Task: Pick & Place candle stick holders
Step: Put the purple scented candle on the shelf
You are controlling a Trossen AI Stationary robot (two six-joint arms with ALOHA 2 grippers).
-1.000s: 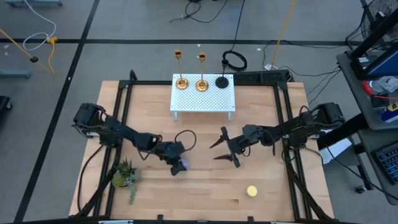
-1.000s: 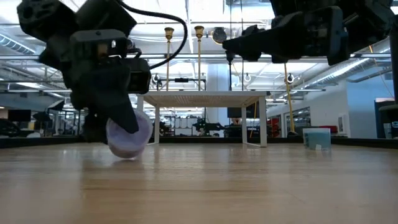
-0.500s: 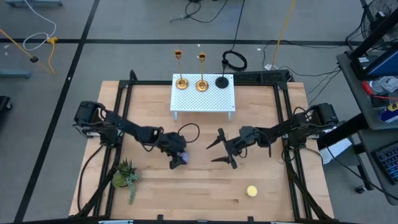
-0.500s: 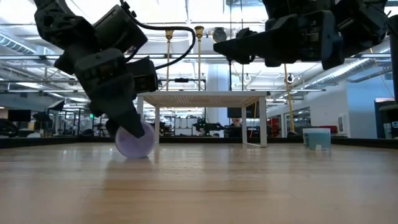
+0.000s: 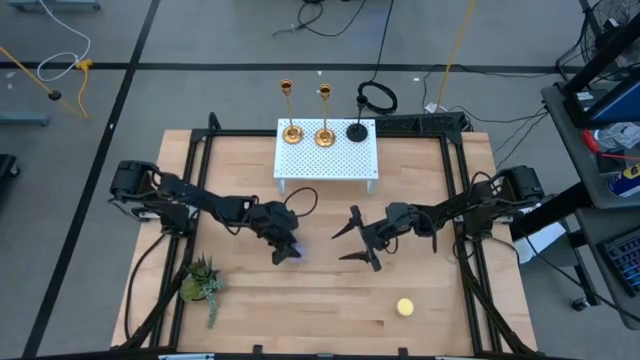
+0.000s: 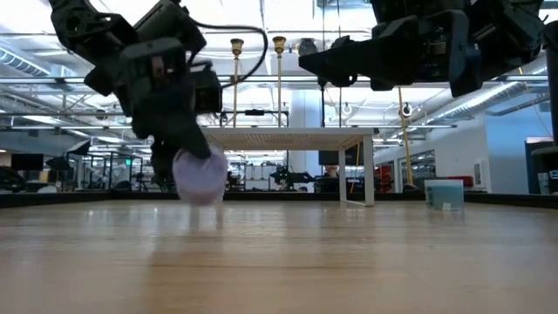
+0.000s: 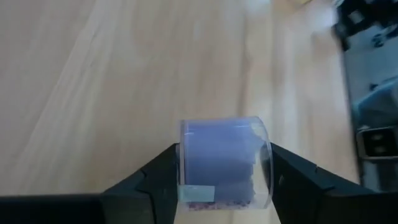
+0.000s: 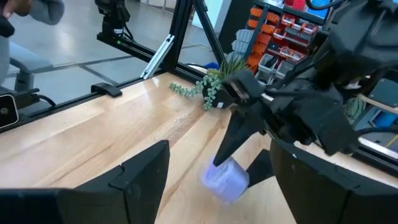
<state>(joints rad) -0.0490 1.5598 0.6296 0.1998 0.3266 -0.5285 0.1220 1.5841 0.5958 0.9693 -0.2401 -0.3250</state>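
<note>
Two gold candle stick holders (image 5: pixel 291 130) (image 5: pixel 324 132) and a black one (image 5: pixel 357 131) stand on their round bases on a white perforated stand (image 5: pixel 328 160) at the table's far middle. My left gripper (image 5: pixel 290 252) is shut on a small purple round piece (image 7: pixel 224 163) at the table's middle, in front of the stand. The piece also shows in the low view (image 6: pixel 200 177). My right gripper (image 5: pixel 351 241) is open and empty, just right of the purple piece, with its fingers pointing toward it. My left gripper pinches the purple piece by two opposite sides (image 7: pixel 185 168), one finger (image 7: pixel 155 180) on each side. The fingers slant down from the table's left. In the low view the piece hangs just above the table top.
A green plant sprig (image 5: pixel 203 283) lies near the table's front left. A yellow round piece (image 5: pixel 404 307) lies at the front right. A pale blue piece (image 6: pixel 445 193) shows at the right in the low view. Black frame rails run along the table's sides.
My left gripper has carried the purple piece a little toward the far edge and the stand. It has raised the piece from the table top to just above it. My right gripper has shifted slightly toward the table's left, still open.
</note>
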